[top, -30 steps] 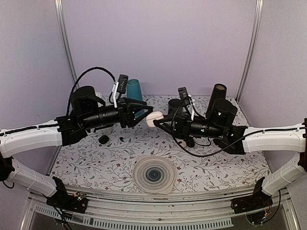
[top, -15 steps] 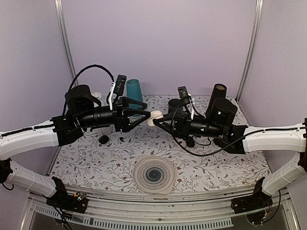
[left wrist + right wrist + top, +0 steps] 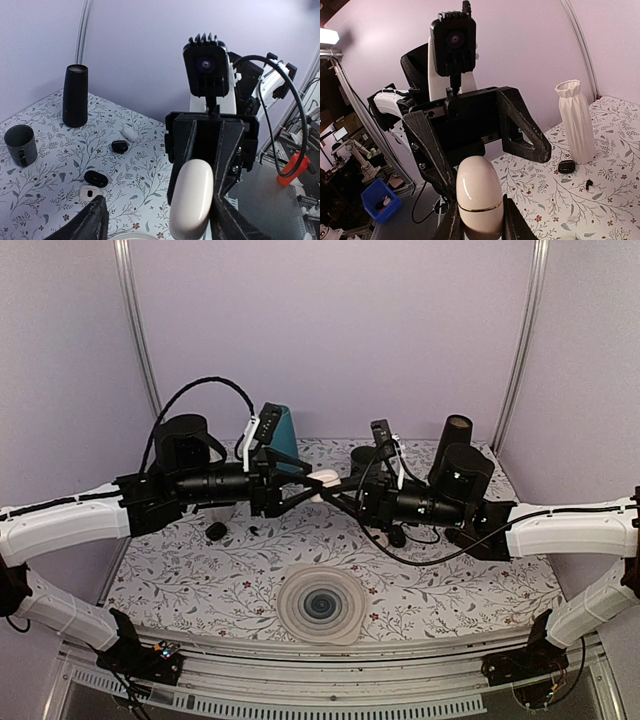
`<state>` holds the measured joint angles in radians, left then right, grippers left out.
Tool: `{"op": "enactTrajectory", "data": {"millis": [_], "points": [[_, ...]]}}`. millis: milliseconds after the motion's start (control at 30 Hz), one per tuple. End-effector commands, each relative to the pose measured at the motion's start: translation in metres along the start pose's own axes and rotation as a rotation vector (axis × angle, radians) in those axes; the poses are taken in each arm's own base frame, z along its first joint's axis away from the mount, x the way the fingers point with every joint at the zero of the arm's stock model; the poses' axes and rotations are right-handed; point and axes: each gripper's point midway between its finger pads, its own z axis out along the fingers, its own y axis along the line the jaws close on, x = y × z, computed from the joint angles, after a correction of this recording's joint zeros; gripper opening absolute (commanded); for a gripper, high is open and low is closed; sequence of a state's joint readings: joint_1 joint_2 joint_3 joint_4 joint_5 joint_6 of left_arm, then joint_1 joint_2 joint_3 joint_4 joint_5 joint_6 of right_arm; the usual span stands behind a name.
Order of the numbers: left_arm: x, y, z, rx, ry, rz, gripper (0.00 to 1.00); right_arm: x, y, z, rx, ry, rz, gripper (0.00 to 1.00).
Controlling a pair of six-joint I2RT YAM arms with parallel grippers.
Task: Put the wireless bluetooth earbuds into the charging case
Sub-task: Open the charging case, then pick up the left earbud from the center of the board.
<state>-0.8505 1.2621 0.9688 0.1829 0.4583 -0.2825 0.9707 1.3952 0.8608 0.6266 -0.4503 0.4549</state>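
Note:
The charging case [image 3: 325,479] is a white glossy pebble held in the air over the middle of the table. Its lid is closed, and a thin seam rings the case [image 3: 478,192]. My right gripper [image 3: 481,226] is shut on its lower end. My left gripper [image 3: 157,222] is open and faces it, with the case [image 3: 192,200] between the fingers and close to the right finger [image 3: 231,220]. From above, the left gripper [image 3: 308,486] and right gripper [image 3: 332,492] meet tip to tip. I cannot tell the earbuds apart from the small dark items [image 3: 254,530] on the cloth.
On the flowered table lie three black oval cases [image 3: 119,146] [image 3: 96,178] and small white pieces [image 3: 130,133]. A black cylinder [image 3: 452,445], a dark mug [image 3: 21,144], a teal cup [image 3: 287,426] and a white vase [image 3: 576,122] stand at the back. A round mat [image 3: 320,605] lies near the front.
My left wrist has rolled and shifted slightly right, so its open fingers now straddle the case's free end. The right gripper has held the case still.

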Motion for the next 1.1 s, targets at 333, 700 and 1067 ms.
{"op": "enactTrajectory", "data": {"millis": [333, 700, 1067], "points": [[-0.013, 0.040, -0.003, -0.108, -0.025, -0.079, 0.69, -0.017, 0.022, -0.004, -0.044, -0.028, -0.097, 0.03], [-0.027, 0.025, -0.008, -0.050, -0.055, -0.068, 0.70, -0.016, 0.009, -0.009, 0.035, -0.046, -0.141, 0.02], [-0.044, 0.010, -0.036, -0.045, -0.160, -0.026, 0.73, -0.023, 0.004, -0.019, 0.082, -0.131, -0.257, 0.03]]}}
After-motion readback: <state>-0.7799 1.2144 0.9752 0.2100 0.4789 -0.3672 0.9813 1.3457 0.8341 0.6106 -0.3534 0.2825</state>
